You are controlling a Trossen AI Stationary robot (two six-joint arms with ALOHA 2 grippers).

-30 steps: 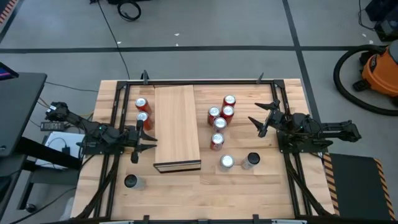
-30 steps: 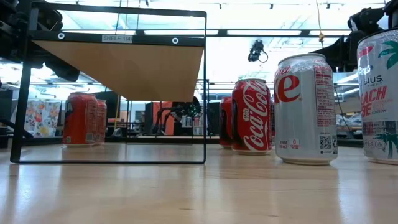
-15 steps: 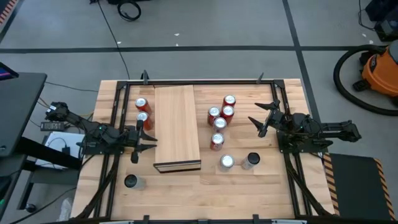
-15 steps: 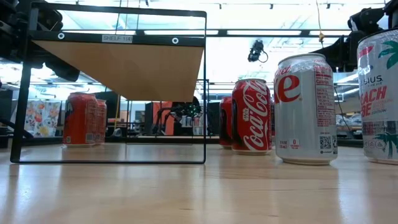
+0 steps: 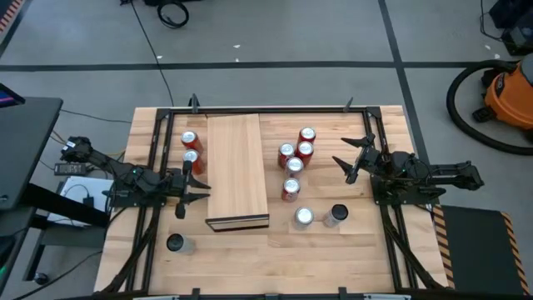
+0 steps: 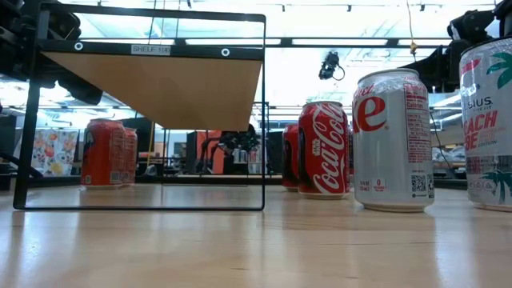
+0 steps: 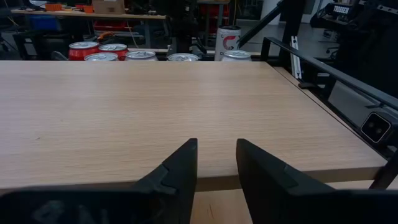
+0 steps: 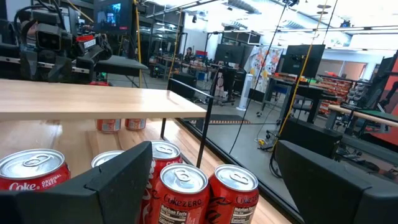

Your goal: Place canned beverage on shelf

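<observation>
The shelf (image 5: 237,171) is a pale wood board on a black frame (image 6: 152,80), standing lengthwise in the table's middle. Several red cans (image 5: 296,158) stand upright on the table right of it, and two red cans (image 5: 190,150) stand left of it. My left gripper (image 5: 198,185) hovers at the shelf's left edge, level with its top (image 7: 155,106). Its fingers (image 7: 214,158) are slightly open with nothing between them. My right gripper (image 5: 346,162) hangs open right of the red cluster, above the cans (image 8: 183,186), touching none.
A silver can (image 5: 303,218) and a dark-topped can (image 5: 336,215) stand near the shelf's near right corner, large in the low view (image 6: 392,140). Another can (image 5: 175,243) stands at the near left. Black frame rails (image 5: 266,108) run along the table's edges.
</observation>
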